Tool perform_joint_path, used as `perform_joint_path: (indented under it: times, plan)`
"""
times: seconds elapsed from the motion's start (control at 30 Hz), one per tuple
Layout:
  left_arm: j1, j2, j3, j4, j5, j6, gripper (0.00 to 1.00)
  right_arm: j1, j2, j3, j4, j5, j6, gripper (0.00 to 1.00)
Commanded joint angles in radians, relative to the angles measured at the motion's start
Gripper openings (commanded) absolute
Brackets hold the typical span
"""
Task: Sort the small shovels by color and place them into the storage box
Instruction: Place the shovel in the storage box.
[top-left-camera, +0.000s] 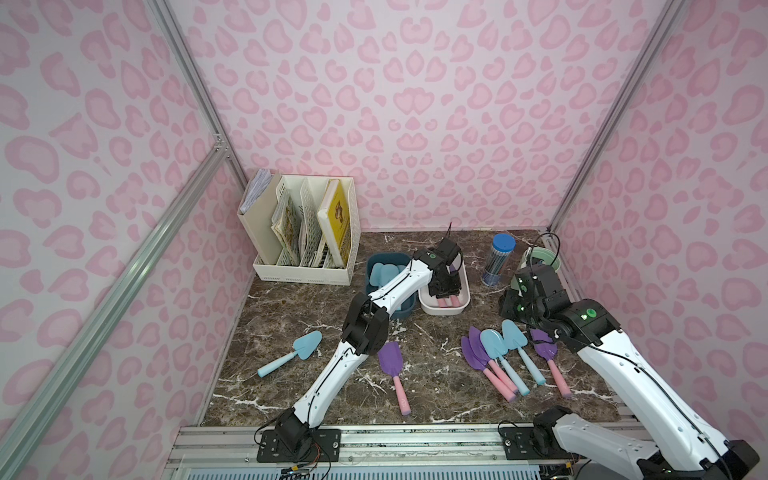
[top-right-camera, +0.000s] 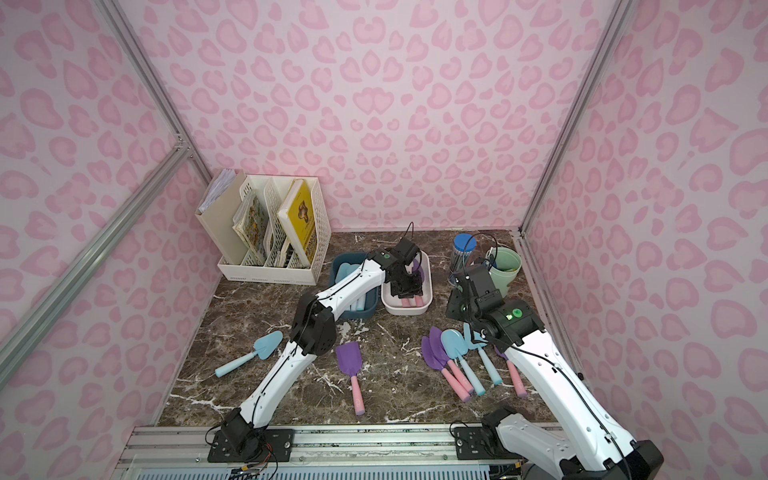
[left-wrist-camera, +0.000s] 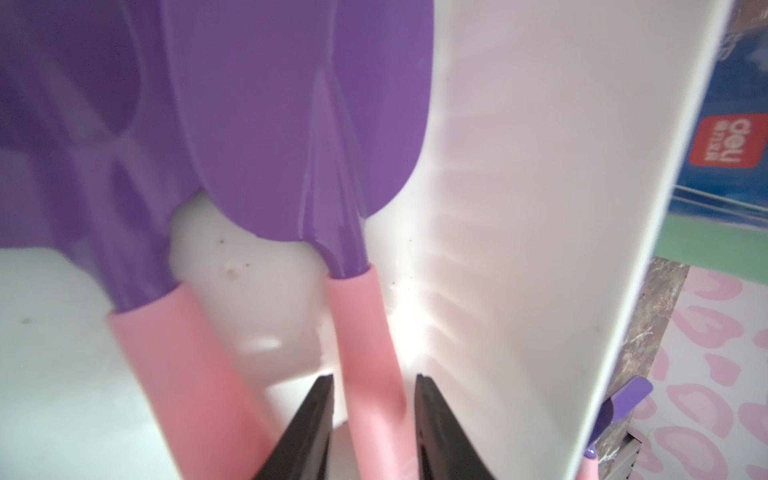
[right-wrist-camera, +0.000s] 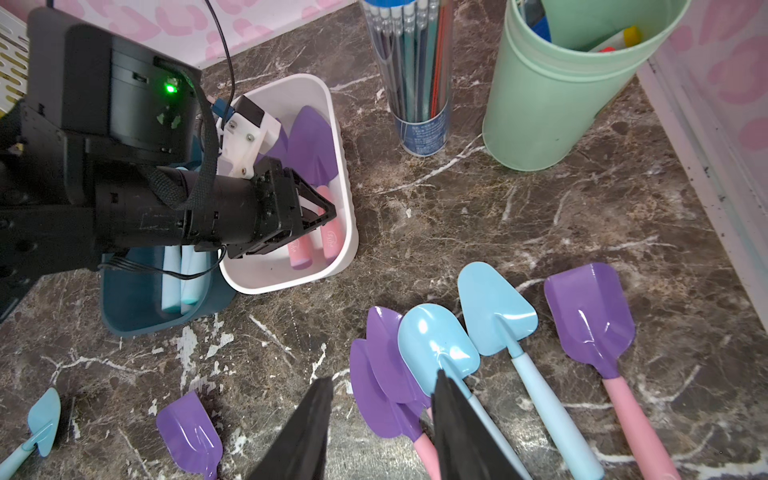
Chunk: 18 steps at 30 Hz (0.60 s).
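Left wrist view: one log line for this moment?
left gripper: open, astride handle | purple shovel: in white bin | right gripper: open, empty, over table

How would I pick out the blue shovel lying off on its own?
Start at the white file rack in the back corner and come forward along that side. The shovel lies alone there, all light blue; its nearest neighbour has a purple blade and pink handle.
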Motion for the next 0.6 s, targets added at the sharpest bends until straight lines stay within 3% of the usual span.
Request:
perform_joint_path:
  times: [0.0, 0.57]
  plan:
    - [0.001, 0.001, 0.008, 0.011, 0.008, 0.001, 0.42, -0.003, -0.004, 0.0, 0.004, 0.002, -0.002, 0.45]
    - [-0.024, -0.149, 0.005, 0.012, 0.016, 0.091, 0.57, -0.016, -0.004, 0.034, -0.011, 0.008, -0.006, 0.46]
